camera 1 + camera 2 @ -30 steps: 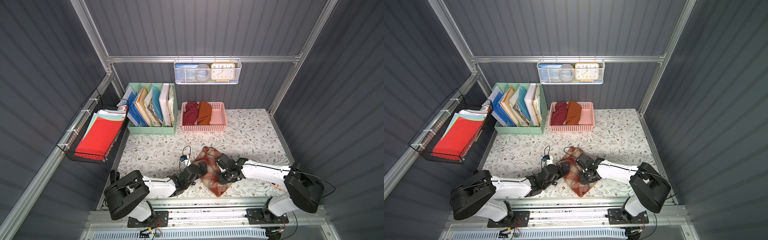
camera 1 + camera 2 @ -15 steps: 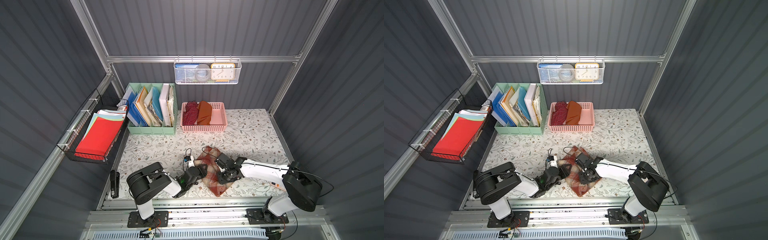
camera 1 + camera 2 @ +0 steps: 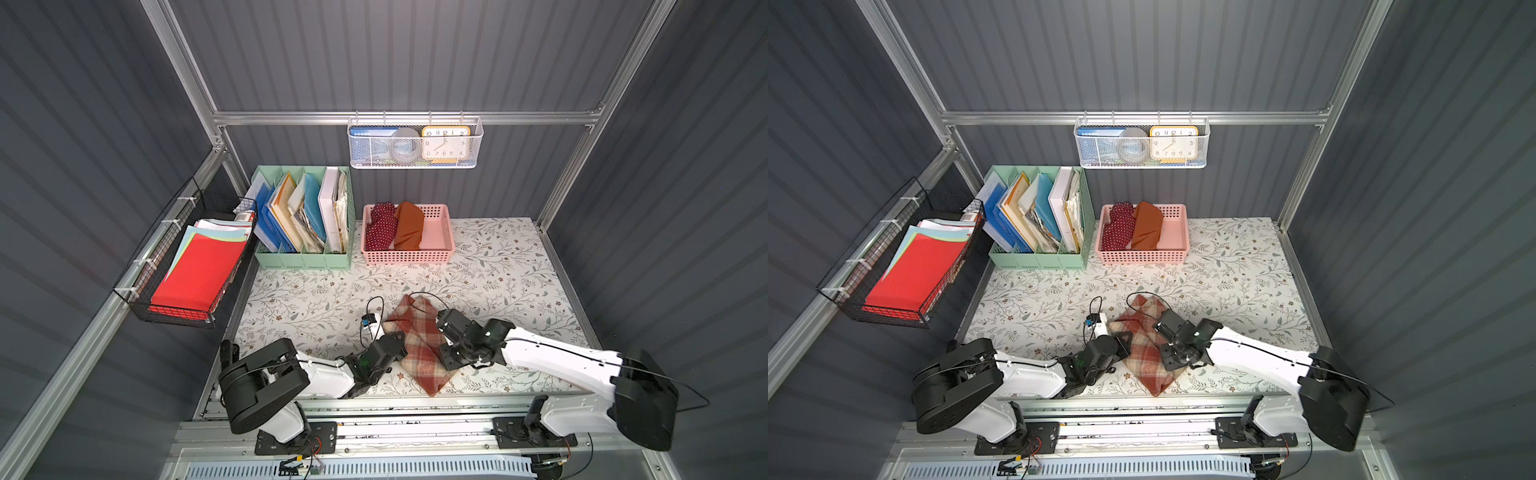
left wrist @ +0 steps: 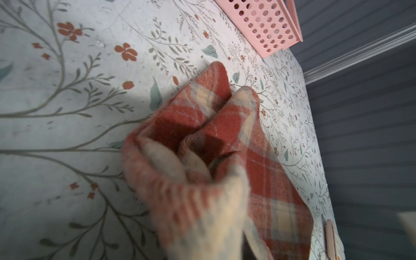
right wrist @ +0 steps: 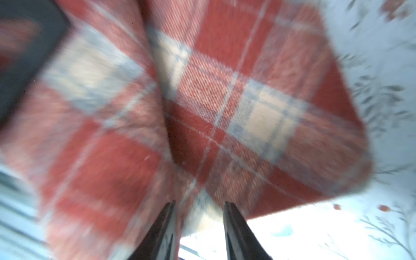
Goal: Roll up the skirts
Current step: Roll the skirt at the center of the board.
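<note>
The red-and-cream plaid skirt (image 3: pixel 417 347) (image 3: pixel 1144 347) lies folded and partly rolled on the flowered table near its front edge. My left gripper (image 3: pixel 399 345) (image 3: pixel 1123 343) is at the skirt's left edge. In the left wrist view the bunched plaid cloth (image 4: pixel 202 180) rises right up over the jaws and hides them, pinched. My right gripper (image 3: pixel 440 345) (image 5: pixel 199 203) is on the skirt's right side. Its fingers (image 5: pixel 234 225) stand apart with a cream fold between the tips. The polka-dot skirt (image 3: pixel 380 228) and the rust-orange skirt (image 3: pixel 409 226) lie rolled in the pink basket (image 3: pixel 436 245).
A green file holder (image 3: pixel 303 216) stands left of the pink basket (image 4: pixel 267 22). A black wire basket with red paper (image 3: pixel 195 266) hangs on the left wall. A white mesh basket (image 3: pixel 415 143) with a clock hangs on the back rail. The table's front edge is close in front of the skirt.
My left gripper has gone from wide open to closed on the plaid skirt's left edge. The right gripper's fingers have spread apart on the cloth.
</note>
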You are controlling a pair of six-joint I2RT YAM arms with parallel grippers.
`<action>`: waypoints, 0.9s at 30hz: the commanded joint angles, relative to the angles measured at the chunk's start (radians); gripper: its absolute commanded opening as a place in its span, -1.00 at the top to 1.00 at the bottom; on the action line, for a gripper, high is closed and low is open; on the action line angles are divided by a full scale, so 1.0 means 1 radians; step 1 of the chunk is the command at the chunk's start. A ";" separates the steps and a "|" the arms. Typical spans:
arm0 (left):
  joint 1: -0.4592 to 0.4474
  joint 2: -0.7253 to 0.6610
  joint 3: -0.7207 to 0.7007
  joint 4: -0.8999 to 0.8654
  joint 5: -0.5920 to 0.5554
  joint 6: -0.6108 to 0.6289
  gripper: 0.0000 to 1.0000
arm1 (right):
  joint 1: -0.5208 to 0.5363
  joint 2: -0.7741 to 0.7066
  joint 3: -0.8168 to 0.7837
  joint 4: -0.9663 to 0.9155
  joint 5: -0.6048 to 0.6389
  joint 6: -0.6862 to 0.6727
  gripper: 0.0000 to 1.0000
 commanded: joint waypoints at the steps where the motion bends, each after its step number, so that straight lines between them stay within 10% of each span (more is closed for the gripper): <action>1: -0.010 0.024 0.015 -0.175 -0.062 -0.078 1.00 | 0.080 -0.099 0.027 -0.088 0.100 -0.014 0.10; 7: -0.014 0.018 0.012 -0.180 -0.058 -0.100 1.00 | 0.378 -0.115 0.051 -0.162 0.352 0.049 -0.10; 14: -0.014 0.007 0.013 -0.201 -0.046 -0.098 1.00 | 0.693 0.188 0.255 -0.351 0.689 0.090 -0.35; 27: -0.014 -0.061 -0.017 -0.229 -0.040 -0.103 1.00 | 0.657 0.626 0.454 -0.411 0.816 0.072 -0.58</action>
